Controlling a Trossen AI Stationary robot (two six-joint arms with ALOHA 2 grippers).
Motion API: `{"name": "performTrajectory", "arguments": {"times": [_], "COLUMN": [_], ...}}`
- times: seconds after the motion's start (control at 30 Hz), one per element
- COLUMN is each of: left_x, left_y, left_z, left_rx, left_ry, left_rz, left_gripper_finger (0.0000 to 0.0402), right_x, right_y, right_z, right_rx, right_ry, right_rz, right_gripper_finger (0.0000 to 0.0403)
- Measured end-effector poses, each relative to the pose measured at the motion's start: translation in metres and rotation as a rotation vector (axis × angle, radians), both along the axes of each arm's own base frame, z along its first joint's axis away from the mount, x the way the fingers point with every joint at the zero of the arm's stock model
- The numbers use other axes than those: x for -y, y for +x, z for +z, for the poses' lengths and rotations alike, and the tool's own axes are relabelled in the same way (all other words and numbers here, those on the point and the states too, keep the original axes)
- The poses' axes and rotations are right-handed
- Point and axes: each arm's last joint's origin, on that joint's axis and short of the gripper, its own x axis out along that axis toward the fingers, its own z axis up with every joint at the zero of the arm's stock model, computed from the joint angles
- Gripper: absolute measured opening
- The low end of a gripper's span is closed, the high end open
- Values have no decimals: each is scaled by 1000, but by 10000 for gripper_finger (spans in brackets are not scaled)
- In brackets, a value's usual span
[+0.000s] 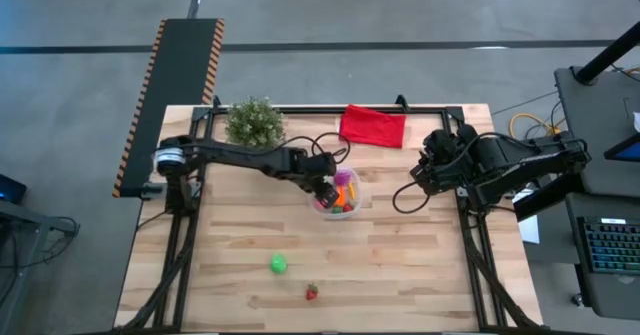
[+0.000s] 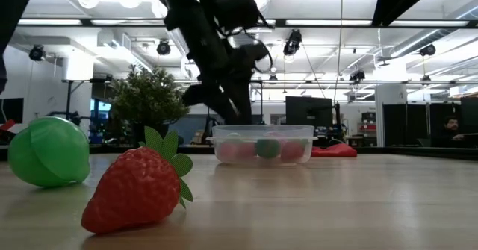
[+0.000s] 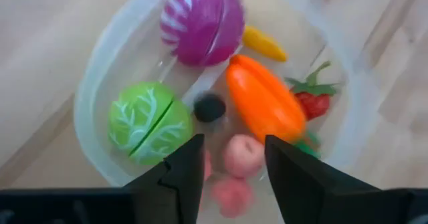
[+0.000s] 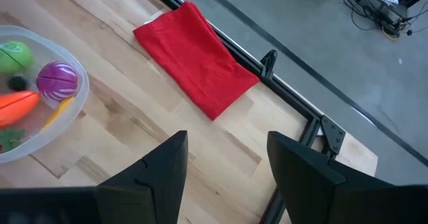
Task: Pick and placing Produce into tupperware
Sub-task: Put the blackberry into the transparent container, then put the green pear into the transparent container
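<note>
Your left claw (image 1: 325, 190) hangs right over the round clear plastic tub (image 1: 356, 203), at its 9 o'clock edge. Its fingers are apart and hold nothing. Under it in the tub lie a pink peach (image 3: 242, 154), a green cabbage (image 3: 148, 121), a purple cabbage (image 3: 202, 23) and a long orange pepper (image 3: 264, 105).

Two pieces still wait on the wooden bench (image 1: 420, 275). The round green piece (image 1: 279, 264) and the red strawberry (image 1: 312, 292) lie at about 6 o'clock from your left claw, well apart from it. That arm looks nearer, I think.

Your right claw (image 4: 226, 158) waits open and empty near the red folded cloth (image 4: 194, 55).
</note>
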Motion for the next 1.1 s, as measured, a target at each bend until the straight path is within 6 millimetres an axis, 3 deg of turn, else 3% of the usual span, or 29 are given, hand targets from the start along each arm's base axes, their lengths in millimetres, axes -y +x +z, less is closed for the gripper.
{"name": "performTrajectory", "arguments": {"times": [0.17, 0.3, 0.5, 0.67, 0.77, 0.87, 0.97, 1.1], "left_x": [0, 8, 53, 109, 137, 154, 164, 172], "left_y": [3, -6, -44, -92, -114, -126, -126, -113], "left_z": [-10, 8, 64, 86, 82, 70, 50, 31], "left_rx": [-29, -31, 32, 18, 14, -8, -83, -128], "left_ry": [-9, -3, 32, 227, 354, 357, 333, 344], "left_rz": [-4, -45, -211, -610, -844, -912, -907, -910], "left_gripper_finger": [168, 175, 176, 176, 176, 176, 176, 176], "right_x": [0, 0, 0, 0, 0, 0, 0, 0], "right_y": [0, 0, 0, 0, 0, 0, 0, 0], "right_z": [0, 0, 0, 0, 0, 0, 0, 0], "right_rx": [1, 3, 2, -3, -10, -12, -12, -12], "right_ry": [3, 10, 9, 3, -4, -5, -5, -5], "right_rz": [0, -2, -1, 5, 13, 15, 16, 16], "right_gripper_finger": [199, 199, 199, 199, 199, 199, 199, 199]}}
